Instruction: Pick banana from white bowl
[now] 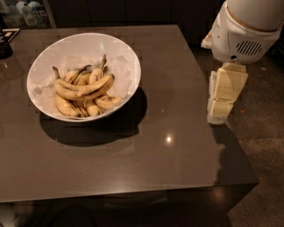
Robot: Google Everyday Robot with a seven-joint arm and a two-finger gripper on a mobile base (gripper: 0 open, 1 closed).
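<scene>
The white bowl (126, 55) stands on the left part of the dark brown table (168, 168). It holds several yellow bananas. The banana (84, 90), long and curved with brown streaks, lies across the top of the pile, its dark stem at the left. My gripper (218, 114) hangs from the white arm (242, 31) at the table's right edge. It points down, well to the right of the bowl, and it holds nothing that I can see.
A dark object (4, 44) stands at the table's far left edge. Speckled floor (262, 146) lies to the right of the table. A shelf with bottles (22, 11) is at the back left.
</scene>
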